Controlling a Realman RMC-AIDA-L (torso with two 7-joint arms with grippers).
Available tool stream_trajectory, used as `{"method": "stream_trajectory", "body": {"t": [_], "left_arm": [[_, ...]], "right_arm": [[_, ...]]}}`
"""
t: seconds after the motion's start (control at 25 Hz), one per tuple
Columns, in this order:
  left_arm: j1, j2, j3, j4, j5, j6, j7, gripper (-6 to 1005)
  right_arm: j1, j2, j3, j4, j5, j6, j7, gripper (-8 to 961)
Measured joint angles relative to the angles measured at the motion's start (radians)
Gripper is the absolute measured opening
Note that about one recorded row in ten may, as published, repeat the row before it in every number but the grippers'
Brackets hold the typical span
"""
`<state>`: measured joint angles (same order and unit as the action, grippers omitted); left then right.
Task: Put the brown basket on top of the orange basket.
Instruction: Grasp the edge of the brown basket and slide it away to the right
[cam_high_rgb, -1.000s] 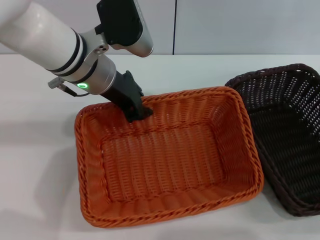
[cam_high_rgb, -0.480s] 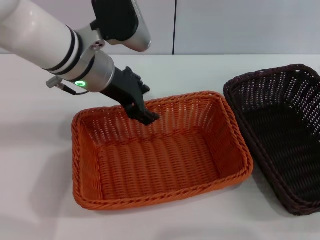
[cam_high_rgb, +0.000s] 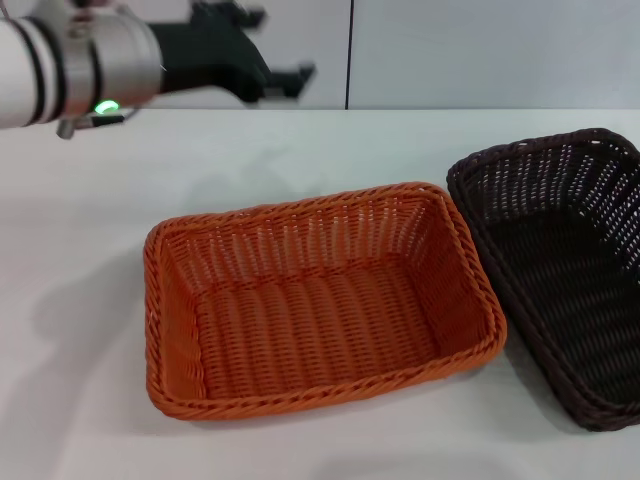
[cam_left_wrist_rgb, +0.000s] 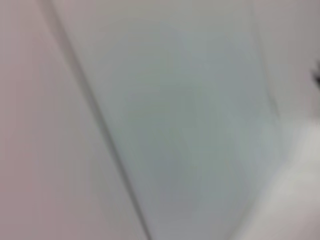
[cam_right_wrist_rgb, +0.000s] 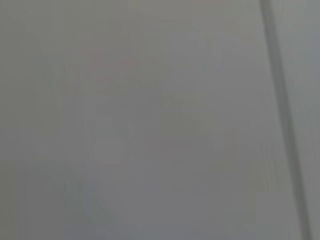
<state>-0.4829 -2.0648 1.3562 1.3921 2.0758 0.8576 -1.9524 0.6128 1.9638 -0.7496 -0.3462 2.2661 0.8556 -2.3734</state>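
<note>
The orange basket (cam_high_rgb: 318, 391) lies flat on the white table (cam_high_rgb: 80, 240) in the middle of the head view, with nothing in it. The brown basket (cam_high_rgb: 560, 200) sits right beside it on the right, its rim close to the orange one and its far side cut by the picture's edge. My left gripper (cam_high_rgb: 284, 44) hangs high at the back left, well above and behind the orange basket, open and holding nothing. Both wrist views show only blurred pale wall. The right arm is out of view.
A grey wall with a dark vertical seam (cam_high_rgb: 350, 55) stands behind the table. Bare tabletop lies to the left of and behind the orange basket.
The left gripper has let go of the orange basket's far rim and risen up and back to the left. The orange basket, tilted a second ago, now rests flat.
</note>
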Motion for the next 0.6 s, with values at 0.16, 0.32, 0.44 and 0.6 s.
{"method": "stream_trajectory", "body": {"t": [0.16, 0.32, 0.44, 0.6], "left_arm": [[0.118, -0.001, 0.071, -0.054, -0.460, -0.249, 0.348, 845], [0.155, -0.005, 0.086, -0.102, -0.775, -0.267, 0.617, 846], [0.170, -0.003, 0.081, -0.185, -1.119, -0.179, 0.885, 846], [0.167, 0.000, 0.068, -0.353, -1.496, 0.004, 1.177, 846]], "right_arm": [[-0.009, -0.102, -0.036, -0.216, -0.500, 0.052, 0.466, 665], [0.001, -0.148, -0.036, -0.347, -0.766, 0.174, 0.675, 665], [0.013, -0.179, -0.030, -0.455, -0.943, 0.319, 0.778, 665], [0.026, -0.200, -0.026, -0.571, -1.113, 0.531, 0.815, 665]]}}
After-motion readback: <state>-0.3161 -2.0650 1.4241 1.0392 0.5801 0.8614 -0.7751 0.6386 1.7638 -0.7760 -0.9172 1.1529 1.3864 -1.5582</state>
